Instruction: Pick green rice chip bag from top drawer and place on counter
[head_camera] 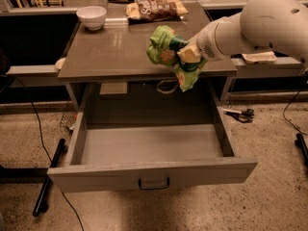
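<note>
The green rice chip bag [169,52] hangs crumpled in my gripper [187,56], which is shut on it. The gripper holds the bag above the front right part of the counter [115,52], over its front edge. My white arm [260,20] reaches in from the right. The top drawer [149,150] is pulled wide open below, and its grey inside shows nothing in it. Its dark handle [154,184] sits at the centre of the front panel.
A white bowl [91,17] stands at the counter's back left. A brown and tan snack bag [155,8] lies at the back centre. Black cables [29,109] and a stand leg [48,182] lie on the floor at left, and a small tool [240,113] at right.
</note>
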You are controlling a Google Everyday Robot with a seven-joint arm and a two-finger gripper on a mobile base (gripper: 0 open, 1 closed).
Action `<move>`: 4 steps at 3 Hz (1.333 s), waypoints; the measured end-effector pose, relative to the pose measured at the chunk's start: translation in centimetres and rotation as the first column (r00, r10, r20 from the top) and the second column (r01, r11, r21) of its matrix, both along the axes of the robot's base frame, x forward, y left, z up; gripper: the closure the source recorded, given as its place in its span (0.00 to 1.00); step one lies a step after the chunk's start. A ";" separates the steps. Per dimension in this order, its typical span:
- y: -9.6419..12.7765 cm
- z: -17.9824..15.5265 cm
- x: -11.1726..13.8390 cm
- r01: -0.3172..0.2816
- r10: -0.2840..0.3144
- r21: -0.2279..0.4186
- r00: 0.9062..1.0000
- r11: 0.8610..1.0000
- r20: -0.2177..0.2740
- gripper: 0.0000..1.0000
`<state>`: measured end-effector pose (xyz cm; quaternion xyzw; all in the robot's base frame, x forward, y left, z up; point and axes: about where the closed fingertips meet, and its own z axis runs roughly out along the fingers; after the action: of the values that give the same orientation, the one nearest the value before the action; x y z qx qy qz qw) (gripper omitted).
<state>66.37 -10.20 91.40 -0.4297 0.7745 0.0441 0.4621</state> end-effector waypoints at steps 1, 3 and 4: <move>0.2 0.2 1.4 0.038 -0.038 0.007 0.999 0.999 -0.013 1.00; 0.9 2.1 9.3 0.131 -0.134 0.106 0.991 0.986 0.026 1.00; 2.2 2.1 13.4 0.121 -0.128 0.154 0.991 0.981 0.041 1.00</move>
<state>79.73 -7.97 93.48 -0.3450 0.7822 0.0628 0.5149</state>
